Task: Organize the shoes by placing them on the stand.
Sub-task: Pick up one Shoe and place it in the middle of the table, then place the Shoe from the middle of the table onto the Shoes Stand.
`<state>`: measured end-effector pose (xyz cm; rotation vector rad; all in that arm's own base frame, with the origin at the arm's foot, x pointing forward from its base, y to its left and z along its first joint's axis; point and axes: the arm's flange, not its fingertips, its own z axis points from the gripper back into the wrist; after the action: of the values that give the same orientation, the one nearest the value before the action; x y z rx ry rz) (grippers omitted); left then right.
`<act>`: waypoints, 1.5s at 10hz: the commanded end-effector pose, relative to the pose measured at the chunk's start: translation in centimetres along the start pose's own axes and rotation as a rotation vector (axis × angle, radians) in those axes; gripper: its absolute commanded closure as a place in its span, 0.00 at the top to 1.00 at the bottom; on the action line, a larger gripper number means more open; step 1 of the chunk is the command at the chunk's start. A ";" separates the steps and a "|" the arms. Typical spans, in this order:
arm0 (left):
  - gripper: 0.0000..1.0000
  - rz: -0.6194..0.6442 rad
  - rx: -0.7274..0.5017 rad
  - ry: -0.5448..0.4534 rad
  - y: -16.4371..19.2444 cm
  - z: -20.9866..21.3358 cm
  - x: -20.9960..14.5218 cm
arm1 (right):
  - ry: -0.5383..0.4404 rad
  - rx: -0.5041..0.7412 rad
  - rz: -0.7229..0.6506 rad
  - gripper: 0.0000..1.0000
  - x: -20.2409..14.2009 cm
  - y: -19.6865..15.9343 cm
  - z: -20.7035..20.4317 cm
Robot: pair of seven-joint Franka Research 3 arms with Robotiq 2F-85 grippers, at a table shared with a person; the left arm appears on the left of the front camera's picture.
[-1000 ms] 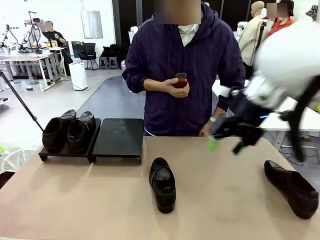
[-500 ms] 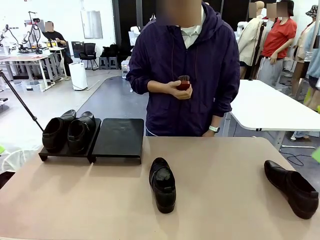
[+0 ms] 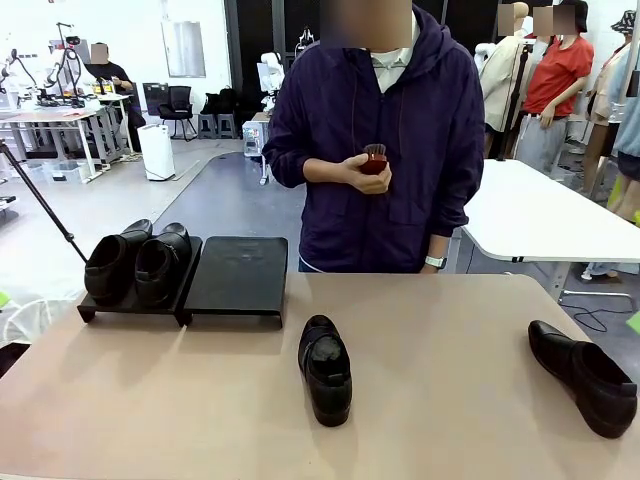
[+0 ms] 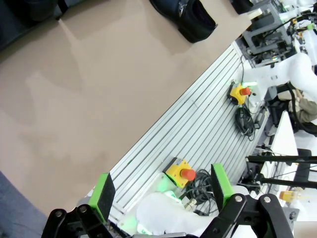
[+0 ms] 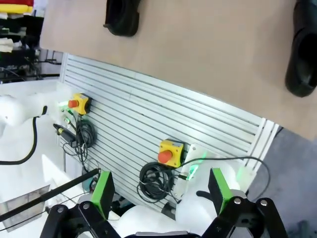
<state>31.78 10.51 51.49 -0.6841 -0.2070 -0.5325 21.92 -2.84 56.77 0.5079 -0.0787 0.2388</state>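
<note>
My left gripper (image 4: 162, 191) and right gripper (image 5: 161, 190) both gape apart, empty. Two shoes (image 3: 135, 265) sit on the stand (image 3: 238, 275). The near shoe (image 3: 326, 372) lies just in front of it, the far shoe (image 3: 583, 377) well to its right. The leather looks stiff and slick, moderately heavy, so I'd pinch the collar wall.

shoes (image 3: 326, 370): glossy black, all four
stand (image 3: 236, 275): matte black, both platforms
worktop (image 3: 450, 350): plain tan
person's hooded top (image 3: 345, 190): dark purple
brush (image 3: 373, 160): reddish-brown
left hand (image 4: 162, 186): black, green pads (image 4: 105, 196)
right hand (image 5: 161, 189): black, green pads (image 5: 220, 191)
stop buttons (image 4: 187, 174): red on yellow boxes
</note>
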 end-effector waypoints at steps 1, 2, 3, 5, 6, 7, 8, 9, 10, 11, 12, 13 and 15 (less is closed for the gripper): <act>1.00 0.005 0.001 0.010 -0.1 0.1 -0.2 | 0.007 0.011 0.030 1.00 0.5 0.1 0.7; 1.00 0.005 0.001 0.010 -0.1 0.1 -0.2 | 0.007 0.011 0.030 1.00 0.5 0.1 0.7; 1.00 0.005 0.001 0.010 -0.1 0.1 -0.2 | 0.007 0.011 0.030 1.00 0.5 0.1 0.7; 1.00 0.005 0.001 0.010 -0.1 0.1 -0.2 | 0.007 0.011 0.030 1.00 0.5 0.1 0.7; 1.00 0.005 0.001 0.010 -0.1 0.1 -0.2 | 0.007 0.011 0.030 1.00 0.5 0.1 0.7; 1.00 0.005 0.001 0.010 -0.1 0.1 -0.2 | 0.007 0.011 0.030 1.00 0.5 0.1 0.7; 1.00 0.005 0.001 0.010 -0.1 0.1 -0.2 | 0.007 0.011 0.030 1.00 0.5 0.1 0.7; 1.00 0.000 0.000 0.000 0.0 0.0 0.0 | 0.007 0.011 0.030 1.00 0.5 0.1 0.7; 1.00 0.107 -0.097 0.051 -3.8 -2.9 4.2 | 0.007 0.011 0.030 1.00 0.5 0.1 0.7; 1.00 0.265 -0.140 0.118 -8.0 -7.0 8.7 | 0.007 0.011 0.030 1.00 0.5 0.1 0.7; 1.00 0.282 -0.123 0.229 -12.1 -11.6 13.2 | 0.007 0.011 0.030 1.00 0.5 0.1 0.7; 1.00 0.286 -0.082 0.315 -15.4 -16.7 16.6 | 0.007 0.011 0.030 1.00 0.5 0.1 0.7; 1.00 0.324 0.044 0.295 -20.7 -27.0 22.2 | 0.007 0.011 0.030 1.00 0.5 0.1 0.7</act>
<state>35.09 -27.45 50.57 -0.6547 0.1929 -0.3553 22.37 -2.83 57.19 0.5031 -0.0773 0.2444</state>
